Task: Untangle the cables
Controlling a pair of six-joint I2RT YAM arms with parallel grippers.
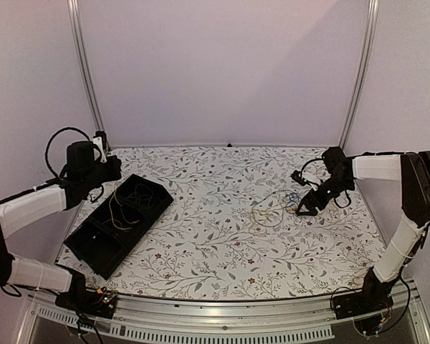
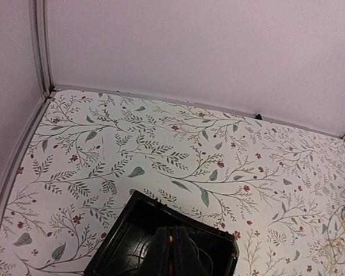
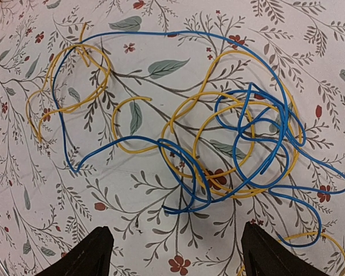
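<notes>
black tray (image 1: 93, 245), yellow cable (image 1: 116, 215) inside, possibly dark cable (image 1: 143, 191) too

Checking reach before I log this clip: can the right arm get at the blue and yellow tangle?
Probably yes. The right gripper hangs open just over the tangle, and nothing lies between them.

Bin (image 1: 93, 258) left on table (image 1: 215, 251), cables (image 1: 269, 211) right of it
</notes>
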